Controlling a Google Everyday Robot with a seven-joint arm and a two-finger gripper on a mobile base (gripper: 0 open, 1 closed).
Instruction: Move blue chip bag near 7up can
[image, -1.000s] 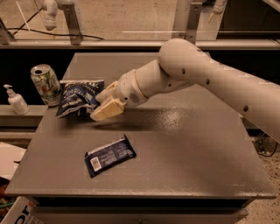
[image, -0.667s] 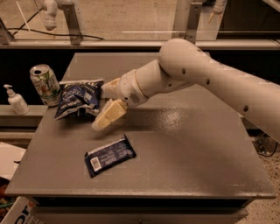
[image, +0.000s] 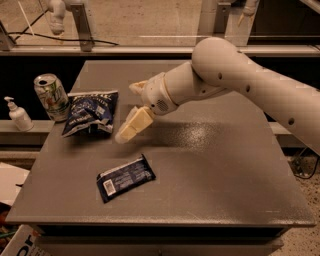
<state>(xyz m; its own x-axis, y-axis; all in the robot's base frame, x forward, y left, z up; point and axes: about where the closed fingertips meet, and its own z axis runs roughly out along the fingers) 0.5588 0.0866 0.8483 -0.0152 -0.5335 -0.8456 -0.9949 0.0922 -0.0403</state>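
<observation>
since the earlier frames the gripper (image: 127, 113) has let go of the bag (image: 90, 114) and drawn back to the right. its lower finger (image: 134, 125) now slants down toward the table (image: 210, 175) just off the bag's right edge. the bag, formerly bunched at the claw, has settled flatter.

current state:
- claw: released, jaws spread wide, nothing between them. the upper finger (image: 136, 87) sits above and apart from the bag.
- bag: lying on the table's left rear area, its upper left corner at or touching the can (image: 51, 97).
- can: upright at the table's left edge.
- bar wrapper (image: 125, 177): flat, nearer the front, well apart from both.
- pump bottle (image: 19, 115): on the ledge left of the table.

step in hand: release and retreat. placement appears complete, as the bag rests just beside the can.

next move: lift the arm up and away to the right. keep the lower finger clear of the bag's edge, as a snag would drag it from the can.
</observation>
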